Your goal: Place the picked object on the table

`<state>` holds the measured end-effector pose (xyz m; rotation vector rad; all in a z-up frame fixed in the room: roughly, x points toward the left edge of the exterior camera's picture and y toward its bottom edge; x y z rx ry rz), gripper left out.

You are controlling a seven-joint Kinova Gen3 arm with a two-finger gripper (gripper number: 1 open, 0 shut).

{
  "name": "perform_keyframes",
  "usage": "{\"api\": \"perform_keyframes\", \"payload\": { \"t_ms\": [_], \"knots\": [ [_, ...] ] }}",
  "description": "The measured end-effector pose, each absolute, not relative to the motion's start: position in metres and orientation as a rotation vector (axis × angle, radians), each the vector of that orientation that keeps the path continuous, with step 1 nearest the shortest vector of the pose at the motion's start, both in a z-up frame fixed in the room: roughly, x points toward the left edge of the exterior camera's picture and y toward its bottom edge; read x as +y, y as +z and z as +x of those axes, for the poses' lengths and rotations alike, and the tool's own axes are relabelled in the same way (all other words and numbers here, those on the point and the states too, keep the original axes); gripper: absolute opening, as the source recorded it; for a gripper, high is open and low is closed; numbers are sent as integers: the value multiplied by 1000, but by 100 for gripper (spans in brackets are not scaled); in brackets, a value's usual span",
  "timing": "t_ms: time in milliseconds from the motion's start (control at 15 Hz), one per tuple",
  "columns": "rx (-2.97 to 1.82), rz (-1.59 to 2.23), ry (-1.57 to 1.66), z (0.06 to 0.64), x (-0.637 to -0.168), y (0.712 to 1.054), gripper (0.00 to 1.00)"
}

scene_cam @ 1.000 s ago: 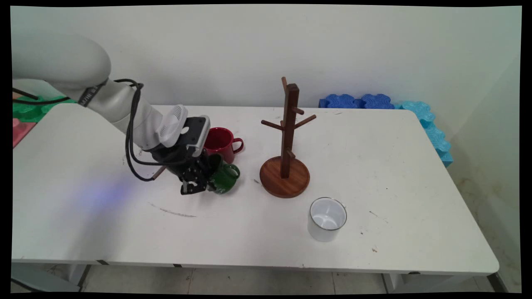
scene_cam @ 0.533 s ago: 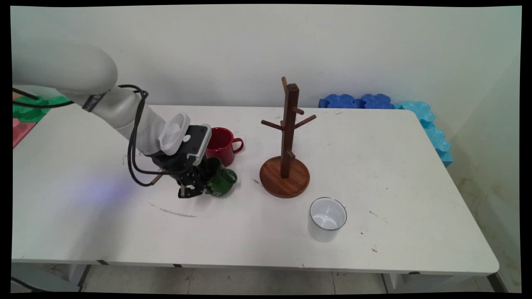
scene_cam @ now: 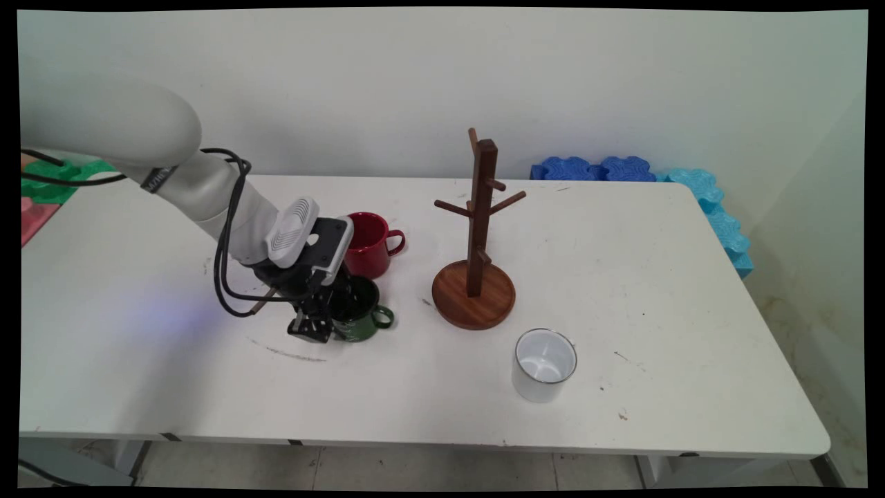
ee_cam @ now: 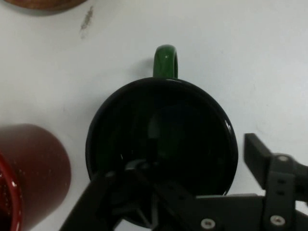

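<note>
The gripper (scene_cam: 319, 324) is down at the green mug (scene_cam: 358, 318), which stands upright on the table (scene_cam: 657, 290) left of centre, about midway between the far and near edges. From the hand view, one finger (ee_cam: 262, 156) sits outside the mug's wall and the other reaches down inside the dark interior, so the jaws straddle the rim on the side opposite the handle (ee_cam: 165, 61); whether they are pressing the wall or merely spread around it I cannot tell. The handle points toward the table's right end. The red mug (scene_cam: 368, 241) stands upright just beyond the green mug, toward the far edge, close beside it; whether the two touch is not clear. Its handle also faces right. The wooden rack (scene_cam: 477, 242), a post with pegs on a round base, stands near the table's centre, to the right of both mugs and clear of them; its pegs carry nothing. The white mug (scene_cam: 544, 364) stands upright nearer the near edge, just right of the rack's base, well apart from the gripper. Black cables (scene_cam: 225, 256) hang in a loop from the arm's wrist above the table.
</note>
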<state>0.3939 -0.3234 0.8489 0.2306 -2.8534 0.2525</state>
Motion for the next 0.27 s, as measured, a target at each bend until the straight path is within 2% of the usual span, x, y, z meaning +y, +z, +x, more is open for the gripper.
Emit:
{"api": "perform_keyframes", "payload": {
  "t_ms": [267],
  "knots": [
    [-2862,215,259,393,-323,847,100]
  ]
}}
